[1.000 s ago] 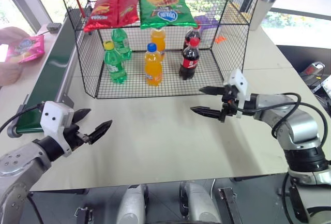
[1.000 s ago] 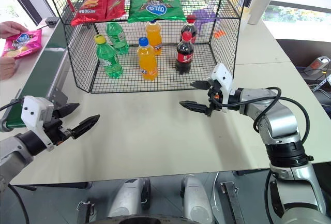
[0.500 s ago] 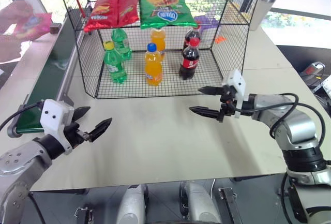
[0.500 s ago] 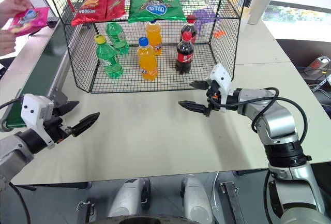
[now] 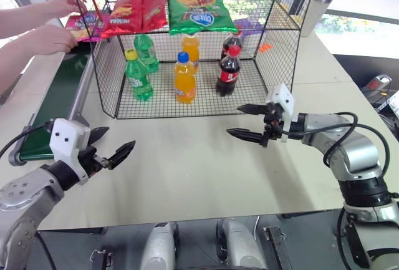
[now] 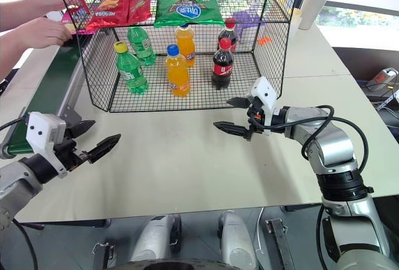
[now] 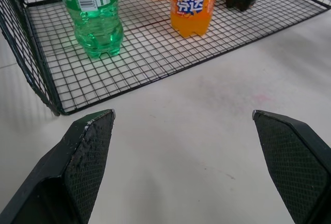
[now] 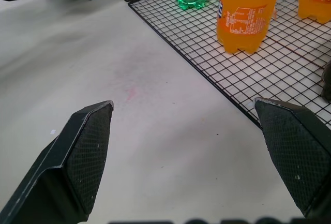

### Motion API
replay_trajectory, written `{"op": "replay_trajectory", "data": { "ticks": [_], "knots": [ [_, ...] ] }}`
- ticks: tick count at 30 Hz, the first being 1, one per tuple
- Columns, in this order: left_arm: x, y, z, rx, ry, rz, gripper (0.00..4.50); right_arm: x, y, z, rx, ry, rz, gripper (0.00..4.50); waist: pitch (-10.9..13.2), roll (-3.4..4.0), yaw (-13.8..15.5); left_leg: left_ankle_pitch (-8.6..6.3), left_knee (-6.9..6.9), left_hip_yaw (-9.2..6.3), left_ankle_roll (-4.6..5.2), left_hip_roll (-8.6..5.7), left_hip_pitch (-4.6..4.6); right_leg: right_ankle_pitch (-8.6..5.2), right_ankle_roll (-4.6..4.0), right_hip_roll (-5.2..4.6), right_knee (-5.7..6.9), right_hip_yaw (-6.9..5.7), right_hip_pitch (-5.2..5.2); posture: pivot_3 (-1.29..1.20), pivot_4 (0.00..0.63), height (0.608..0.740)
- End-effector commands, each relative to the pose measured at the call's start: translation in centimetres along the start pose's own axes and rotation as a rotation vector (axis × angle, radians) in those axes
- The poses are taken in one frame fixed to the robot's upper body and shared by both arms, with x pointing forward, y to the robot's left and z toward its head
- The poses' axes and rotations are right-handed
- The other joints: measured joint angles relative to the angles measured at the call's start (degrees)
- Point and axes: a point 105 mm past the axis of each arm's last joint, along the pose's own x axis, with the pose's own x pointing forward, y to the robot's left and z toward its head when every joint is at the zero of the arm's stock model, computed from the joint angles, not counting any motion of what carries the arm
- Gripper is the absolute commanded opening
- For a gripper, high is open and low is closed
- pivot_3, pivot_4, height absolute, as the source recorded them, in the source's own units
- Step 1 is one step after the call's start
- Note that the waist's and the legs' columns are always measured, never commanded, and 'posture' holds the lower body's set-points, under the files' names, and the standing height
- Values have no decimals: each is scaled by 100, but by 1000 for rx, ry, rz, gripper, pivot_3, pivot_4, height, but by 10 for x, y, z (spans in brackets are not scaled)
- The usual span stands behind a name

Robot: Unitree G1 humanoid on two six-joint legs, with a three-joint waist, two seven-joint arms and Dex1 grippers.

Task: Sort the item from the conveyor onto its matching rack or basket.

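The item, a pink snack bag [image 5: 83, 25], is held in a person's hands [image 5: 48, 35] over the far end of the conveyor [image 5: 57, 95], just left of the rack's corner. I cannot tell whether it touches the belt. The black wire rack [image 5: 187, 115] stands at the table's back. My left gripper [image 5: 116, 142] hovers open and empty over the table near the conveyor's near end, well short of the bag. My right gripper [image 5: 235, 120] hangs open and empty in front of the rack's right side. Both wrist views show wide-apart fingers [image 7: 85, 157] [image 8: 85, 146] over bare table.
Red chip bags [image 5: 134, 9] and a green chip bag [image 5: 199, 9] lie on the rack's upper tier. Green [image 5: 138, 73], orange [image 5: 184, 78] and cola [image 5: 228, 70] bottles stand on the lower tier. A tumbler [image 5: 317, 8] stands at the back right.
The person's hands carried the pink bag from beside the conveyor's left side up and right, to its far end by the rack. Both grippers stayed put and open.
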Motion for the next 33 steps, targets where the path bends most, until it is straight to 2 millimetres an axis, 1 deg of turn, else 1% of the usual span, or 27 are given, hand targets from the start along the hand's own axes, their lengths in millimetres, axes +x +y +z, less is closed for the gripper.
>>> {"op": "replay_trajectory", "data": {
  "ticks": [1, 5, 6, 8, 9, 11, 12, 13, 15, 17, 19, 22, 24, 26, 28, 31, 33],
  "knots": [
    [-1, -2, 6, 31, -22, 2, 4445, 0, 0, 12, -42, -31, -6, 4500, 0, 0, -1, 0, 0, 0, 0, 0, 0, 0, 0, 0, 0, 0, 0, 0, 150, 740],
    [-2, -2, 7, 44, -20, 10, 4445, 0, -1, 11, -36, -32, -8, 4500, 0, 0, -1, 0, 0, 0, 0, 0, 0, 0, 0, 0, 1, 0, 0, 0, 150, 740],
    [-8, 7, 22, 92, -45, 44, 4445, 2, 0, 23, -2, -85, 12, 4500, 0, 0, -1, 0, 0, 0, 0, 0, 0, 0, 0, 0, 1, 0, 0, 0, 150, 740],
    [-18, 17, 43, 177, -75, 99, 4445, 3, 4, 40, 45, -159, 50, 4500, 2, -5, -17, 0, 4, -2, 0, 3, 0, 0, 0, 4, 6, 0, -1, 0, 150, 740],
    [-28, 30, 55, 290, -65, 178, 4445, 5, 8, 53, 67, -207, 86, 4500, 5, -11, -32, 0, 5, -1, 0, 4, 0, 1, -1, 4, 14, 1, -4, 0, 150, 740],
    [-54, 60, 72, 644, 68, 362, 4445, 8, 18, 79, 85, -292, 183, 4500, 6, -11, -56, 0, 6, 0, 0, 11, 1, 2, -3, 9, 25, 0, -12, 0, 150, 740],
    [-62, 67, 77, 768, 125, 403, 4445, 9, 22, 87, 88, -314, 212, 4500, 6, -7, -67, 0, 5, 11, 0, 13, 2, 1, -5, 10, 35, 4, -23, 0, 150, 740],
    [-73, 80, 76, 943, 238, 452, 4445, 13, 25, 98, 88, -349, 248, 4500, 0, 15, -45, 0, -6, 21, 0, 16, 2, 3, -7, 11, 33, 9, -31, 0, 150, 740],
    [-92, 101, 70, 1211, 446, 501, 4445, 22, 33, 112, 57, -372, 293, 4500, -3, 24, -43, 0, -15, 32, -1, 14, 3, 2, -8, 5, 31, 11, -39, 0, 150, 740],
    [-104, 114, 65, 1371, 572, 512, 4445, 31, 40, 116, 7, -354, 315, 4500, -3, 24, -40, -1, -27, 37, -2, 17, 2, 1, -12, 6, 27, 11, -49, 0, 150, 740],
    [-105, 120, 60, 1443, 596, 516, 4445, 40, 47, 110, -70, -299, 334, 4500, -4, 22, 2, -1, -33, 37, -3, 25, 1, -2, -17, 5, 26, 9, -53, 0, 150, 740],
    [-97, 122, 50, 1488, 583, 491, 4445, 45, 51, 104, -109, -265, 351, 4500, -4, 24, 10, -5, -36, 40, -9, 50, -3, 1, -24, -6, 0, 0, -67, 0, 150, 740],
    [-89, 124, 42, 1482, 561, 487, 4445, 45, 52, 100, -114, -249, 356, 4500, -6, 21, 2, -11, -53, 55, -21, 60, -3, 17, -46, -15, -34, -3, -61, 0, 150, 740],
    [-84, 127, 33, 1475, 559, 480, 4445, 45, 51, 97, -118, -234, 350, 4500, -7, 20, -21, -5, -64, 85, -12, 58, -6, 22, -50, -45, -40, -11, -55, 0, 150, 740],
    [-81, 131, 23, 1454, 563, 482, 4445, 43, 48, 94, -117, -221, 336, 4500, -9, 14, -43, -1, -73, 106, -4, 57, -7, 23, -48, -48, -44, -11, -61, 0, 150, 740],
    [-75, 135, 18, 1452, 547, 500, 4445, 41, 46, 92, -113, -213, 323, 4500, -9, 12, -55, -3, -84, 142, -1, 58, -5, 27, -40, -39, -43, -12, -72, 0, 150, 740],
    [-70, 137, 15, 1441, 531, 505, 4445, 40, 46, 92, -113, -207, 314, 4500, -9, 12, -38, -4, -85, 145, -1, 65, -3, 40, -17, -25, -37, -19, -78, 0, 150, 740]
  ]
}}
